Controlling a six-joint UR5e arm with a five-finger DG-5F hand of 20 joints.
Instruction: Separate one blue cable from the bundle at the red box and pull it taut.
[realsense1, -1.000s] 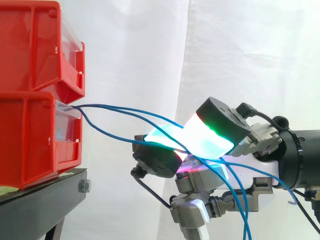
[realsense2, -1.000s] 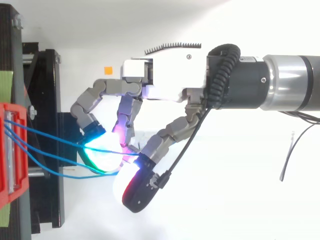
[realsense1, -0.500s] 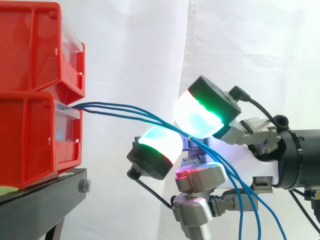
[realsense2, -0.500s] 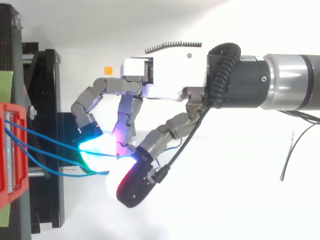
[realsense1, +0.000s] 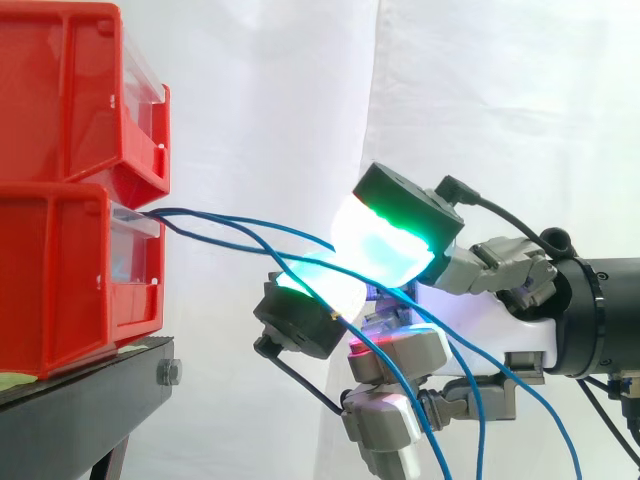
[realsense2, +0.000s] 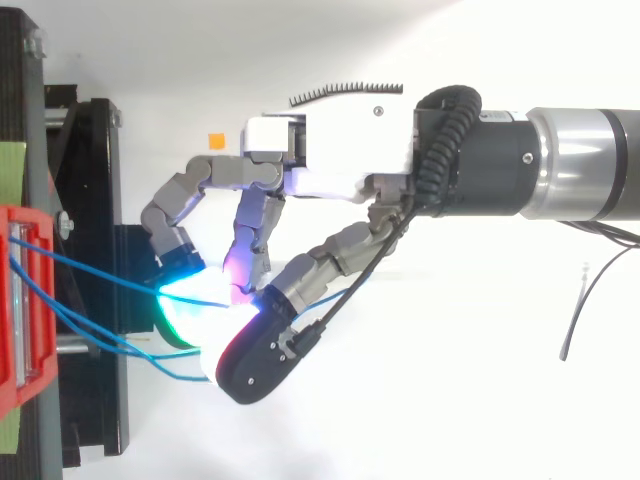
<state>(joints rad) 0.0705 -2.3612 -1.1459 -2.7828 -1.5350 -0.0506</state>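
Blue cables (realsense1: 190, 214) from red bin (realsense1: 60, 280) apparently pinched between pads (realsense1: 375, 250) of the hand (realsense2: 330, 150).

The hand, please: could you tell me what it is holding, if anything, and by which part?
The hand pinches a blue cable between its pads, partway along, clear of the red box.
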